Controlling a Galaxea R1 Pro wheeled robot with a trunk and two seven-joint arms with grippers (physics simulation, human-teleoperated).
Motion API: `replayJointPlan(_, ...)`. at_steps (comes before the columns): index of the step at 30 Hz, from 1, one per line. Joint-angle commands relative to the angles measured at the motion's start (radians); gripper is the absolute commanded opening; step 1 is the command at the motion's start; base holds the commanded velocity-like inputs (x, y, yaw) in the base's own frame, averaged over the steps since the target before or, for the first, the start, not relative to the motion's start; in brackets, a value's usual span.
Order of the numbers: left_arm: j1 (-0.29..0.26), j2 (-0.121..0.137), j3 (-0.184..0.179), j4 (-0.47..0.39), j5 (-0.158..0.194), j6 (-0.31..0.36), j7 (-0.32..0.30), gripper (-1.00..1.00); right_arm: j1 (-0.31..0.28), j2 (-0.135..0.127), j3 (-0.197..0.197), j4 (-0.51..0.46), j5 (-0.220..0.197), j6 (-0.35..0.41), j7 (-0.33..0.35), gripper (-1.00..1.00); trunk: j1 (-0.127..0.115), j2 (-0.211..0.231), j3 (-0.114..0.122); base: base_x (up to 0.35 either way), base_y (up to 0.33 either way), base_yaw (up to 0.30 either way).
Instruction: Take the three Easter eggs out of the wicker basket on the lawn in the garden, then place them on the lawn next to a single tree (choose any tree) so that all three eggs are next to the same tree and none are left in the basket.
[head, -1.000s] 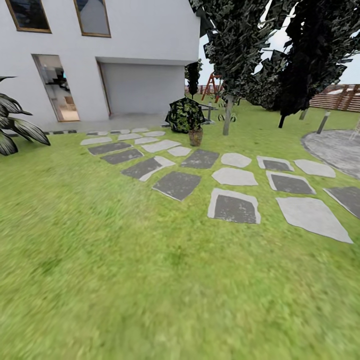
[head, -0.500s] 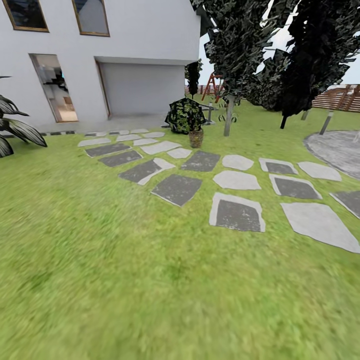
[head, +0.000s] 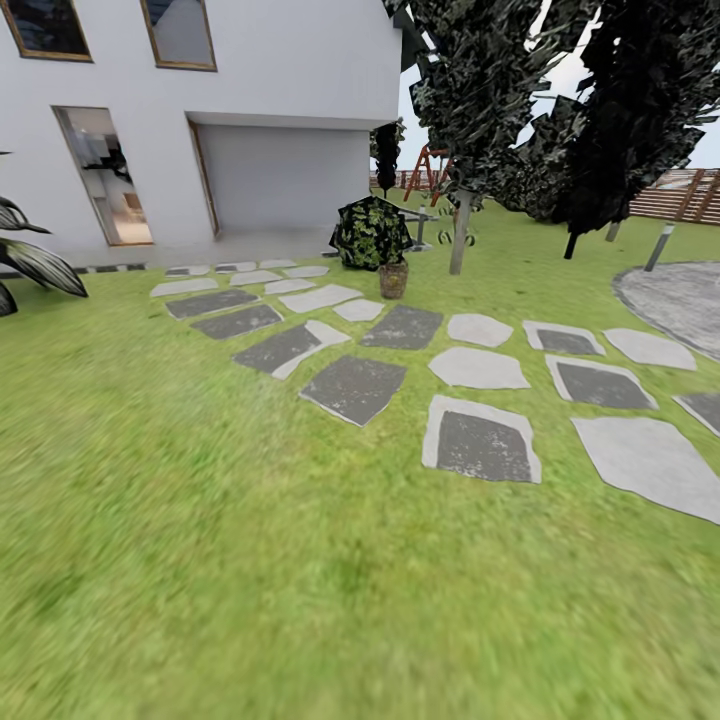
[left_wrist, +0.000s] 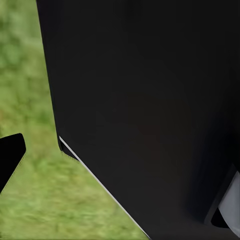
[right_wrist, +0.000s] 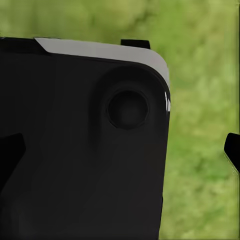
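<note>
Far ahead in the head view, the small brown wicker basket stands on the lawn at the far end of the paving slabs. The Easter eggs are too small or hidden to make out from here. A tree with a pale straight trunk rises just right of the basket. In the right wrist view, my right gripper has both black fingertips far apart over grass, open and empty. My left gripper shows one fingertip at the frame's edge; a black body panel hides the other.
Grey stone paving slabs lie across the grass between me and the basket. A round leafy bush sits right behind the basket. The white house stands at the back left, more dark trees and a round paved patch at the right.
The whole head view has shifted slightly: the slabs and basket sit a little lower and larger, so the camera has moved forward. Nothing on the lawn has moved.
</note>
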Motion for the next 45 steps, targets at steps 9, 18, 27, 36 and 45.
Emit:
replayJointPlan(9, 0.001, 0.000, 0.001, -0.002, 0.001, 0.000, -0.001, 1.00, -0.001, 0.000, 0.001, 0.001, 0.002, -0.003, 0.000, 1.00, 0.001, 0.000, -0.001, 0.326, 0.000, 0.000)
replayJointPlan(18, 0.001, 0.000, 0.001, -0.002, 0.001, 0.000, -0.001, 1.00, -0.001, 0.000, 0.001, 0.001, 0.002, -0.003, 0.000, 1.00, 0.001, 0.000, -0.001, 0.326, 0.000, 0.000)
replayJointPlan(27, 0.001, 0.000, 0.001, -0.002, 0.001, 0.000, -0.001, 1.00, -0.001, 0.000, 0.001, 0.001, 0.002, -0.003, 0.000, 1.00, 0.001, 0.000, -0.001, 0.326, 0.000, 0.000)
replayJointPlan(36, 0.001, 0.000, 0.001, -0.002, 0.001, 0.000, -0.001, 1.00, -0.001, 0.000, 0.001, 0.001, 0.002, -0.003, 0.000, 1.00, 0.001, 0.000, -0.001, 0.326, 0.000, 0.000)
replayJointPlan(45, 0.001, 0.000, 0.001, -0.002, 0.001, 0.000, -0.001, 1.00, -0.001, 0.000, 0.001, 0.001, 0.002, -0.003, 0.000, 1.00, 0.001, 0.000, -0.001, 0.326, 0.000, 0.000)
